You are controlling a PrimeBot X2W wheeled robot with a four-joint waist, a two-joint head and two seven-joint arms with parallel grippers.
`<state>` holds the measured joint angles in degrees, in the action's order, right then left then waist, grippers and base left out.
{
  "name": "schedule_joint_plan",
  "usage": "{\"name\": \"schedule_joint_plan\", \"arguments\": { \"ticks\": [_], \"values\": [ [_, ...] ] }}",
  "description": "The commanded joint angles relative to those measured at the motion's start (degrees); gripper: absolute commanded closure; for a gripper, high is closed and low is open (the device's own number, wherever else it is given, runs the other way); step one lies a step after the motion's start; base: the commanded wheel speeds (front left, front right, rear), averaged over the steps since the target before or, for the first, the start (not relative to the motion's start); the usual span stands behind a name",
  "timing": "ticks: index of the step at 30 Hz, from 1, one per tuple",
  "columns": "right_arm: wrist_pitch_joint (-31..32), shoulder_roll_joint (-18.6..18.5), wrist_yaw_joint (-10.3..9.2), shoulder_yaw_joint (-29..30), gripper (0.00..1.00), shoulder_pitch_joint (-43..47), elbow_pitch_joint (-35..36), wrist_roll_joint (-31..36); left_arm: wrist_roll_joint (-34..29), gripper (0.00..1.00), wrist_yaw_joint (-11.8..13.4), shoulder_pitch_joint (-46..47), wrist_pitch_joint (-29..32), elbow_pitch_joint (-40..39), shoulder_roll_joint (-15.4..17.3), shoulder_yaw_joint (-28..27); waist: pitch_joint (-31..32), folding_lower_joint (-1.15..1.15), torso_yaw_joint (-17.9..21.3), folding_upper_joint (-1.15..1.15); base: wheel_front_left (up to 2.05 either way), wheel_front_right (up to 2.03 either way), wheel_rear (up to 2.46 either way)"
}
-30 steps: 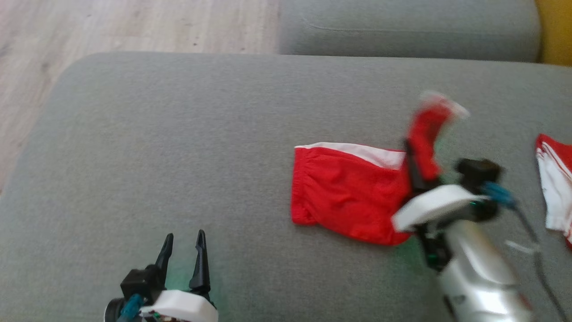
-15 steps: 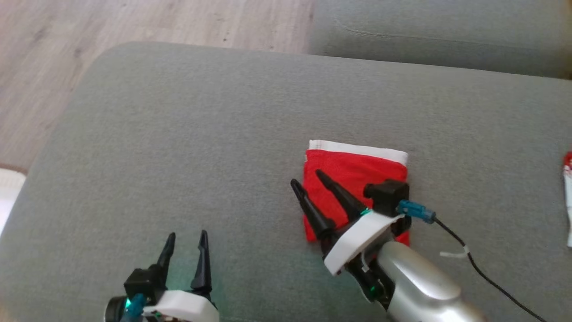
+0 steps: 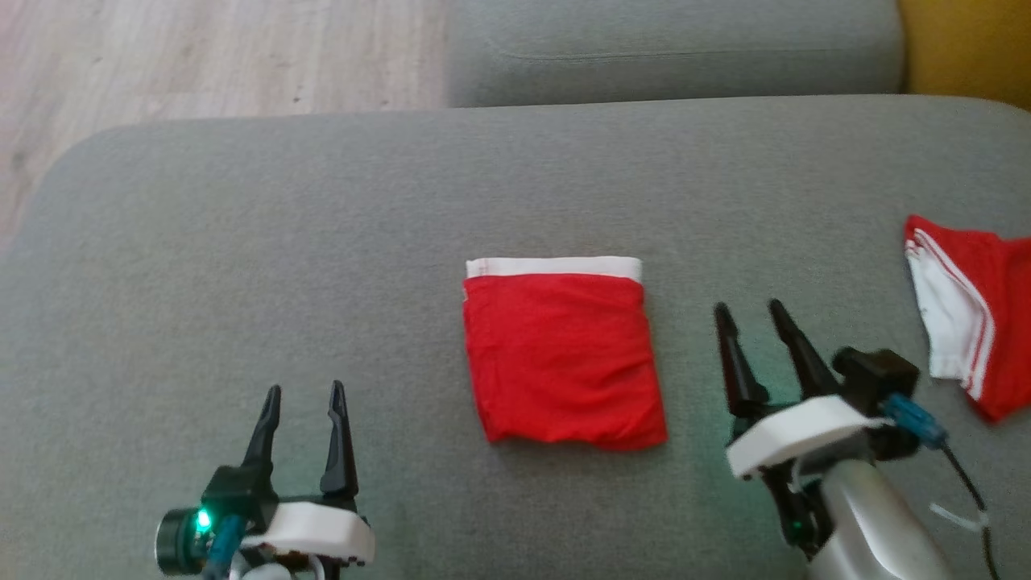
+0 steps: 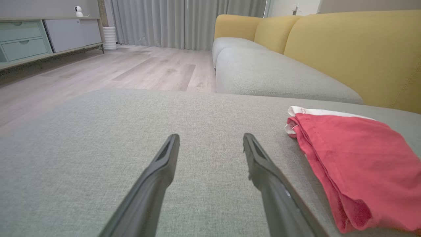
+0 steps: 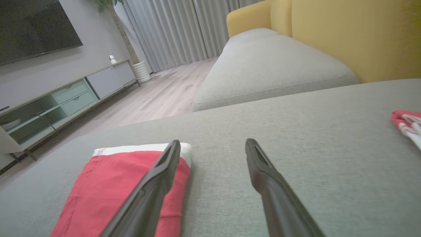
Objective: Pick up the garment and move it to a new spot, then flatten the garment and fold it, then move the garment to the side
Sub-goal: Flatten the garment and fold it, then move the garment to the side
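Red garment [image 3: 564, 358] (white waistband at far edge) lies folded square.

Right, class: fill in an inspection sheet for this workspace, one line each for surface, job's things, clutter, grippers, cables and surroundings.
Surface: grey sofa cushion, flat, carrying two garments.
Job's things: red garment with a white band, folded into a rectangle, mid-cushion, touched by neither gripper.
Clutter: second red-and-white garment, crumpled, to the right.
Grippers: left gripper open, holding nothing, left of the red garment; right gripper open, holding nothing, just right of it.
Cables: black cable running from a blue plug at the right wrist.
Surroundings: wooden floor, yellow sofa back, grey curtains, low cabinet.
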<state>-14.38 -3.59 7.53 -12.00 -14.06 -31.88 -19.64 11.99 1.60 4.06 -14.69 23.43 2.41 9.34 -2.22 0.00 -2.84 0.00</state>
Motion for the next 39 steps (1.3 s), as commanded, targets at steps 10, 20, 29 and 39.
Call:
{"name": "schedule_joint_plan", "arguments": {
  "ticks": [10, 20, 29, 39],
  "values": [
    [-0.62, 0.71, -0.04, 4.78, 0.0, 3.44, 3.18, 4.98, -3.49, 0.0, 1.44, -3.01, -0.3, -3.52, 0.47, -3.73, 1.38, 0.0, 2.25, 0.0, 0.0, 0.0, 0.0],
    [-0.62, 0.71, -0.04, 3.09, 0.0, 4.84, 2.11, 4.19, -4.34, 0.0, 0.97, -3.92, -0.3, -3.51, 0.47, -3.17, 1.36, 0.0, 0.83, 0.0, 0.0, 0.0, 0.0],
    [-0.62, 0.71, -0.04, -4.21, 0.0, -2.83, -5.01, 0.89, -3.71, 0.0, -0.41, -1.23, -0.3, -2.79, 0.47, 1.86, -2.72, 0.0, -6.05, 0.0, 0.0, 0.0, 0.0],
    [-0.62, 0.71, -0.04, -5.74, 0.13, -9.55, -21.99, -2.46, -4.06, 0.0, -1.07, -0.76, -0.3, -2.07, 0.47, 2.78, -4.86, 0.0, -11.56, 0.0, 0.0, 0.0, 0.0]
  ]
}}
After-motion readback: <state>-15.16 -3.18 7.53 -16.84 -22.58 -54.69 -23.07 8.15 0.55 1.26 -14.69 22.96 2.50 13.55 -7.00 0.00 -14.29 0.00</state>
